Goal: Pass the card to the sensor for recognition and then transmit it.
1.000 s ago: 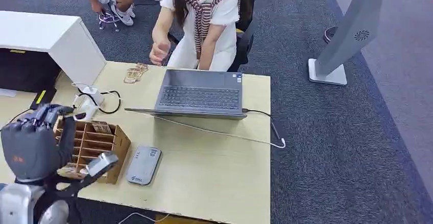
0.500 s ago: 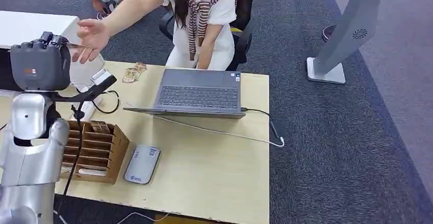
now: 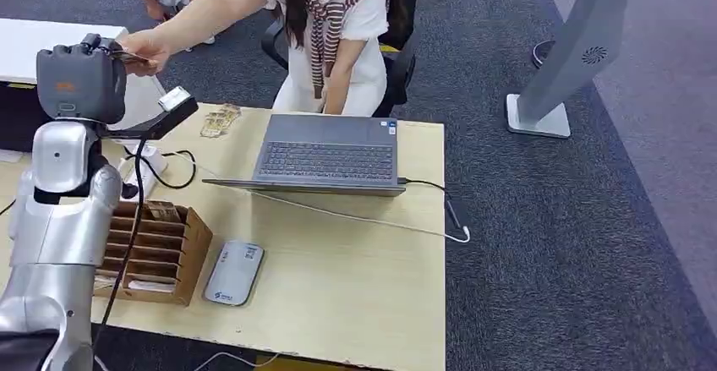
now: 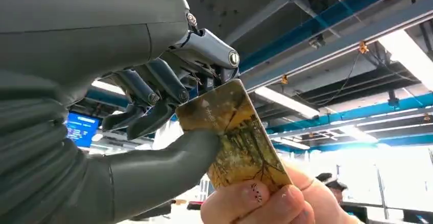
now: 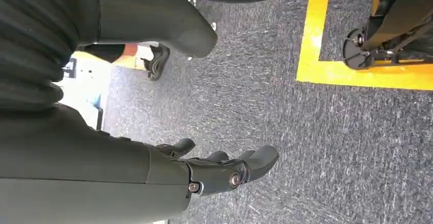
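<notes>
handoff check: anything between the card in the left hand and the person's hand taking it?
Nothing visible. The left hand holds the card pinched between thumb and fingers, and the person's hand already grips its free end. In the head view they meet above the desk's far left corner, with no object between them.

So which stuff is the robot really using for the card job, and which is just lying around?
Using:
left hand
card
person's hand taking the card
grey card sensor

Lying around:
laptop
cardboard card rack
white cable
right hand, hanging open
</notes>
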